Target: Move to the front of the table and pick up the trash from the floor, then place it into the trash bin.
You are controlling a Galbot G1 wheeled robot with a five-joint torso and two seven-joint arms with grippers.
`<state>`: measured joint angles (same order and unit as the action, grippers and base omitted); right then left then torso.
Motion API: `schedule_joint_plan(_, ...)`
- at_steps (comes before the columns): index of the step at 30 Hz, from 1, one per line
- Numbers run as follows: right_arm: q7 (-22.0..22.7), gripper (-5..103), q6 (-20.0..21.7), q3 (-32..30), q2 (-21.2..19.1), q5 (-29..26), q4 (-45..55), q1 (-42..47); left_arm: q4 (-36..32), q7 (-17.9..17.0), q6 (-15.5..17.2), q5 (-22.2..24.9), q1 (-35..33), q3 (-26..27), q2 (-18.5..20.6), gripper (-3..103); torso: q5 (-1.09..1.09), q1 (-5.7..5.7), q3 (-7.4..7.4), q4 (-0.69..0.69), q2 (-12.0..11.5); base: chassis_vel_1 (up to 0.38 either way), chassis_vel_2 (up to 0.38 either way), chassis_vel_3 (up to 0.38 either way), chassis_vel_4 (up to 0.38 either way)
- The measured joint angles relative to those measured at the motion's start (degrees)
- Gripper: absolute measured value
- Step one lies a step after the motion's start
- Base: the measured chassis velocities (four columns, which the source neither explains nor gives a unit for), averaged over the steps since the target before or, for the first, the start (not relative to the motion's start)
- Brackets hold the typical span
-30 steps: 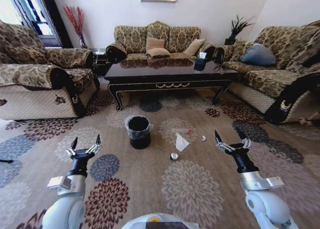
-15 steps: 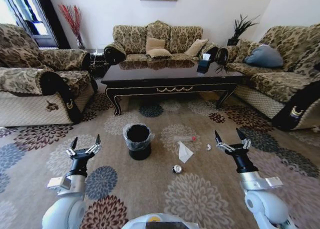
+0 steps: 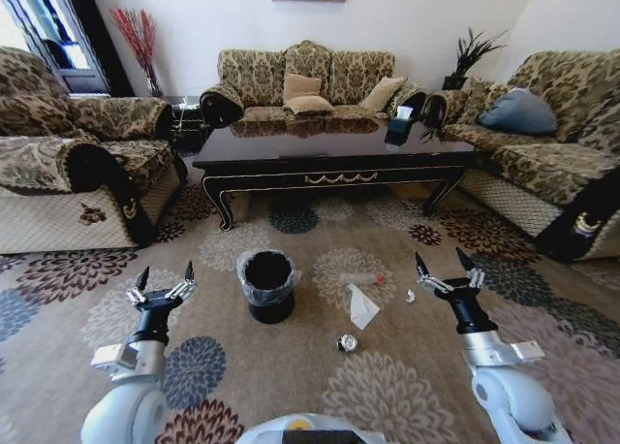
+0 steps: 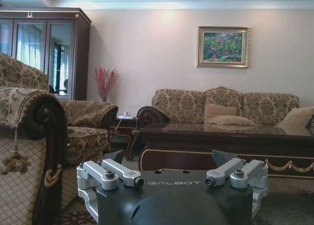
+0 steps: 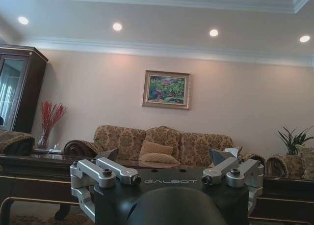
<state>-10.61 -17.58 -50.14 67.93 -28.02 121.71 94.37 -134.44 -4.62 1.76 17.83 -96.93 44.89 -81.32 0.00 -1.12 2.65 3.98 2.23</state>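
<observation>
Black-lined trash bin point(image 3: 267, 284) sits at eleven o'clock, the trash point(image 3: 362, 305) at one, both lower in the head view than before, the table point(image 3: 334, 160) beyond. Left gripper point(image 3: 162, 287) and right gripper point(image 3: 446, 275) stay spread, empty.

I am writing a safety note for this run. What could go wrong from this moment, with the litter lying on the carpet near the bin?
1. The trash bin is small and light-looking; an arm reaching past could tip it.
2. The paper piece, bottle, can and scrap lie apart on a busy patterned carpet, so the tiny scrap may be missed.
3. The round can might roll away from the open right gripper; the open left gripper hangs near the bin.
</observation>
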Motion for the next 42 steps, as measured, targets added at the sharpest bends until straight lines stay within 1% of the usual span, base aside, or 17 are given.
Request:
schedule_joint_plan(9,0.3,100,0.0,0.1,-0.1,0.0,0.2,0.0,0.2,0.0,-0.1,0.0,0.2,0.0,0.0,100,0.0,-0.01,0.0,0.0,0.0,-0.097,0.111,0.106,-0.1)
schedule_joint_plan(13,0.5,100,-0.9,0.2,-0.1,-0.2,0.4,-0.2,0.3,-0.2,-0.1,0.0,0.3,-0.2,-0.1,100,0.0,-0.01,0.01,-0.01,0.0,-0.052,0.067,0.055,-0.058)
schedule_joint_plan(15,0.6,100,-1.1,0.2,-0.1,-0.2,0.5,-0.2,0.4,-0.9,-0.1,-0.1,0.4,-0.3,-0.1,100,0.0,-0.01,0.01,-0.01,0.0,0.0,0.0,0.0,0.0)
schedule_joint_plan(17,1.1,100,-1.2,0.2,0.1,-0.1,0.7,-0.2,0.4,-2.9,0.6,0.2,1.0,-0.6,-0.1,100,0.0,0.0,0.0,0.0,0.0,0.0,0.0,0.0,0.0)
schedule_joint_plan(18,1.1,100,-1.2,0.2,0.1,-0.1,0.7,-0.2,0.4,-2.9,0.6,0.2,1.0,-0.6,-0.1,100,0.0,0.0,0.0,0.0,0.0,0.0,0.0,0.0,0.0)
schedule_joint_plan(21,1.5,100,-1.4,0.3,0.3,-0.1,0.7,-0.1,0.1,-4.3,1.7,1.5,1.8,-0.6,0.4,100,0.0,0.0,0.0,0.0,0.0,0.0,0.0,0.0,0.0)
schedule_joint_plan(30,1.3,100,-2.3,1.0,0.5,-0.2,0.7,-0.4,0.5,-4.6,2.5,2.2,3.2,-0.8,1.5,100,0.0,-0.01,0.0,-0.01,0.0,0.0,0.0,0.0,0.0)
schedule_joint_plan(31,1.3,100,-2.3,1.0,0.5,-0.2,0.7,-0.4,0.7,-5.2,2.9,2.5,3.9,-0.8,2.1,100,0.0,0.0,0.0,-0.02,0.0,0.0,0.0,0.0,0.0)
schedule_joint_plan(33,1.4,100,-2.3,1.2,0.5,-0.1,0.5,-0.5,1.1,-7.7,5.1,4.2,6.1,-1.2,4.4,100,-0.01,0.0,0.0,-0.01,0.0,0.0,0.0,0.0,0.0)
schedule_joint_plan(34,1.4,100,-2.3,1.2,0.5,-0.1,0.5,-0.5,1.1,-7.7,5.1,4.2,6.1,-1.2,4.4,100,-0.01,0.0,0.0,-0.01,0.0,0.0,0.0,0.0,0.0)
schedule_joint_plan(36,2.1,100,-2.2,1.3,0.5,0.2,0.3,-0.4,1.8,-10.7,8.0,7.1,8.4,-2.2,7.4,100,-0.02,-0.01,0.0,-0.01,0.0,0.0,0.0,0.0,0.0)
schedule_joint_plan(37,3.0,100,-2.1,1.4,0.6,0.6,0.1,-0.3,3.0,-12.6,10.1,8.9,10.4,-3.3,10.1,100,0.0,-0.01,0.0,0.01,0.0,0.0,0.0,0.0,0.0)
schedule_joint_plan(38,3.6,100,-2.0,1.4,0.6,0.8,0.0,-0.2,4.0,-13.1,11.0,9.5,11.6,-4.0,11.5,100,0.0,-0.01,0.0,0.01,0.0,0.0,0.0,0.0,0.0)
schedule_joint_plan(39,3.6,100,-2.0,1.4,0.6,0.8,0.0,-0.2,4.0,-13.1,11.0,9.5,11.6,-4.0,11.5,100,0.0,-0.01,0.0,0.01,0.0,0.0,0.0,0.0,0.0)
schedule_joint_plan(42,5.4,100,-1.8,1.3,0.7,1.2,0.0,0.0,8.4,-13.9,14.7,12.3,15.6,-6.4,14.2,100,-0.02,-0.01,0.01,0.0,0.0,0.0,0.0,0.0,0.0)
